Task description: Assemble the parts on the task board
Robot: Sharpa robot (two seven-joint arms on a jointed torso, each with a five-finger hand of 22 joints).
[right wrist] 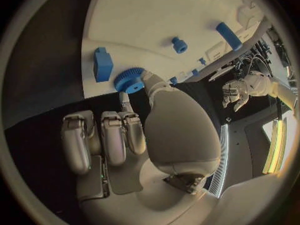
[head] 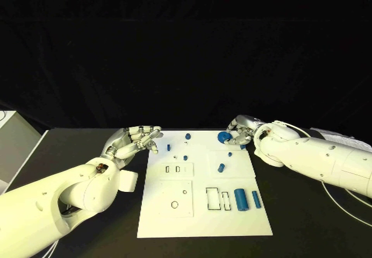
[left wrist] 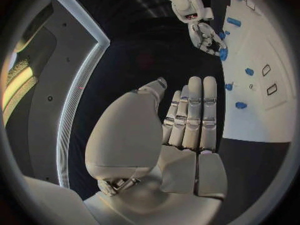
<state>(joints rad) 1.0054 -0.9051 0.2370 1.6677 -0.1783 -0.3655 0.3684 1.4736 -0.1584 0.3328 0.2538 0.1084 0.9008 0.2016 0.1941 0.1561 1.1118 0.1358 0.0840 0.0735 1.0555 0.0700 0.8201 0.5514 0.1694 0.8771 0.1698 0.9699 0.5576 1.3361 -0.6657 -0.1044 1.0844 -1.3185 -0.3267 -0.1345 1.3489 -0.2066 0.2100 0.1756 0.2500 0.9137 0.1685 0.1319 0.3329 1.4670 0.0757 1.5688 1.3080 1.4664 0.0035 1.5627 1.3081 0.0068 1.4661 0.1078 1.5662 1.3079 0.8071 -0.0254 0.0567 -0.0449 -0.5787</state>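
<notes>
I am holding my right hand (head: 242, 130) at the far right corner of the board (head: 203, 220); between its thumb and one finger I am pinching a blue gear (right wrist: 129, 79), and the other fingers (right wrist: 103, 137) are lying curled in beside it; the gear is sitting just above the white surface, and I cannot tell if it is touching it. A blue block (right wrist: 103, 64) is lying just beside the gear; a small peg (right wrist: 179, 45) is standing near, and a longer bar (right wrist: 229, 35) is lying further away.

My left hand (head: 138, 139) is waiting at the far left edge of the board; its fingers (left wrist: 195, 112) are stretched out straight, side by side, and are grasping nothing. Near it a small blue piece (head: 169, 146) is standing on the board. Two blue cylinders (head: 241, 199) are lying side by side near the front right part of the board.
</notes>
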